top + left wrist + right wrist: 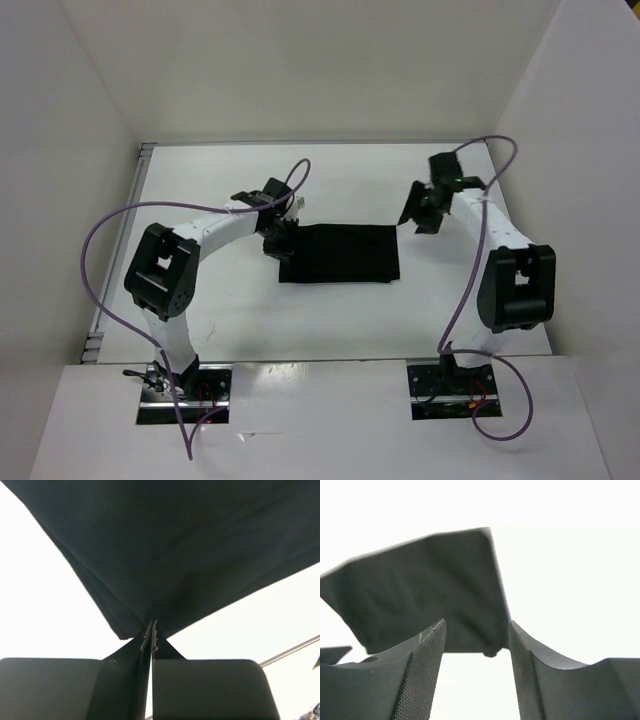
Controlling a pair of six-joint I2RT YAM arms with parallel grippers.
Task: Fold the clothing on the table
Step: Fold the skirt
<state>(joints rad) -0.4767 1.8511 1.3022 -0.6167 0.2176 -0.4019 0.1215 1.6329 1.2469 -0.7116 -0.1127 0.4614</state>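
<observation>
Much of the folding seemed done: the clothing (340,255) lay compact on the table (300,330), left jaws shut just above its edge, right jaws wide and empty.

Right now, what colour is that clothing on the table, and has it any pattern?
Plain black, no pattern; the clothing shows best in the top external view.
</observation>
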